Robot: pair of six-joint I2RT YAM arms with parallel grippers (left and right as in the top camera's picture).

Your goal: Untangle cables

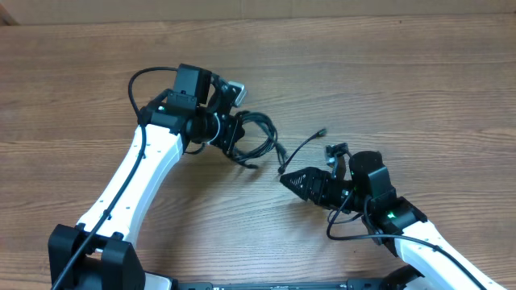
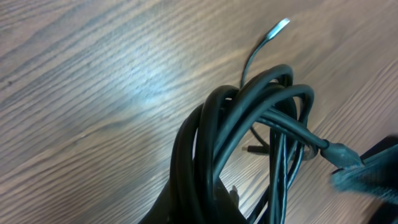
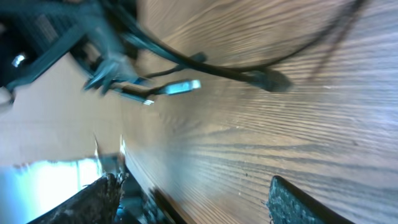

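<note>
The cables [image 1: 260, 135] are a bunched coil of thin black cords held above the wooden table. My left gripper [image 1: 234, 135] is shut on the coil's left side. In the left wrist view the coil [image 2: 249, 124] rises from my fingers [image 2: 205, 202], with a silver tip [image 2: 281, 25] beyond it and a black plug [image 2: 339, 152] at the right. One loose strand [image 1: 302, 147] runs from the coil toward my right gripper [image 1: 292, 179]. That gripper is open and empty, just right of the coil. The right wrist view shows a black plug [image 3: 270, 79] and a silver USB tip [image 3: 183, 87] ahead of its fingers [image 3: 199, 199].
The wooden table [image 1: 403, 89] reaches a pale back edge at the top of the overhead view. Thicker black wires [image 1: 141, 76] loop off each arm, one by the left wrist and one under the right wrist [image 1: 351, 234].
</note>
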